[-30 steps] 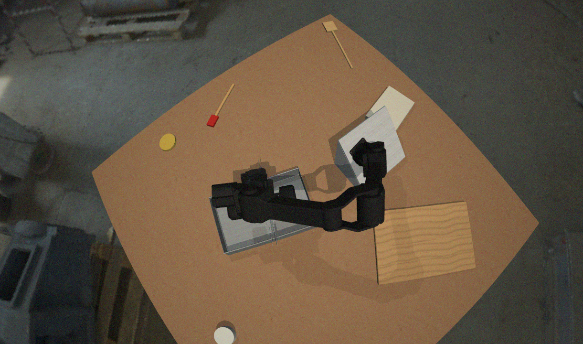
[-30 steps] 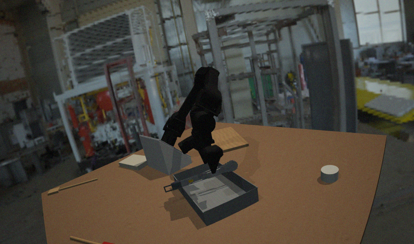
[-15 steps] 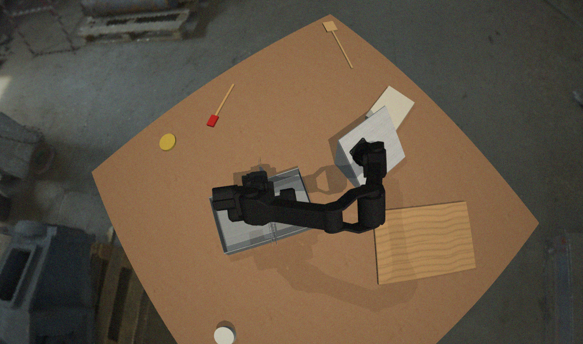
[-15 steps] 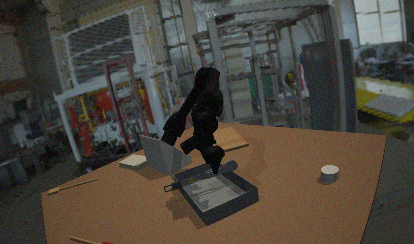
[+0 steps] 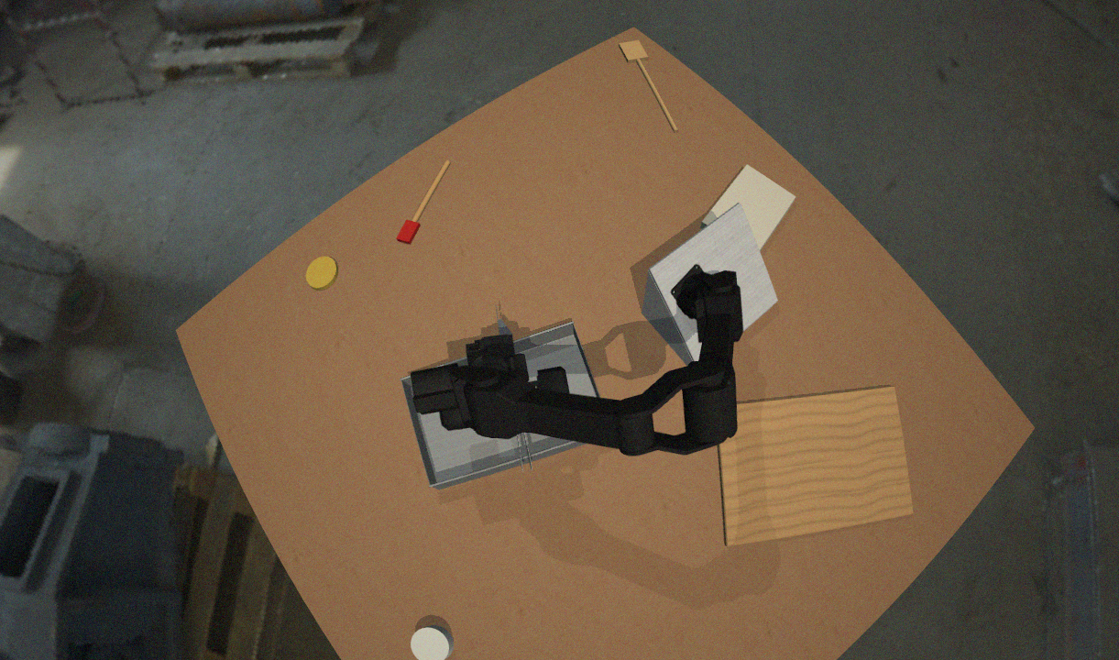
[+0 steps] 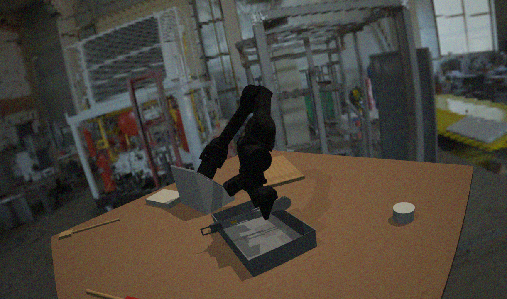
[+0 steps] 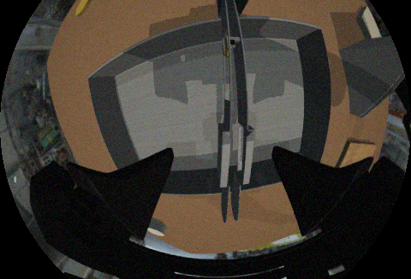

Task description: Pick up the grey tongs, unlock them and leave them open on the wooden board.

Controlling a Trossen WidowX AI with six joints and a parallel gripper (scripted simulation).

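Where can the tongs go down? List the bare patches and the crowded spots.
The wooden board shows bare beyond the arm's elbow. Bare table lies between the red spatula and the wooden spatula. Crowded: the tin, with tongs between the open pincer fingers.

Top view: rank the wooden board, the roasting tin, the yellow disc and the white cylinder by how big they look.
1. Wooden board
2. Roasting tin, partly hidden by the arm
3. Yellow disc and white cylinder: alike, too close to rank
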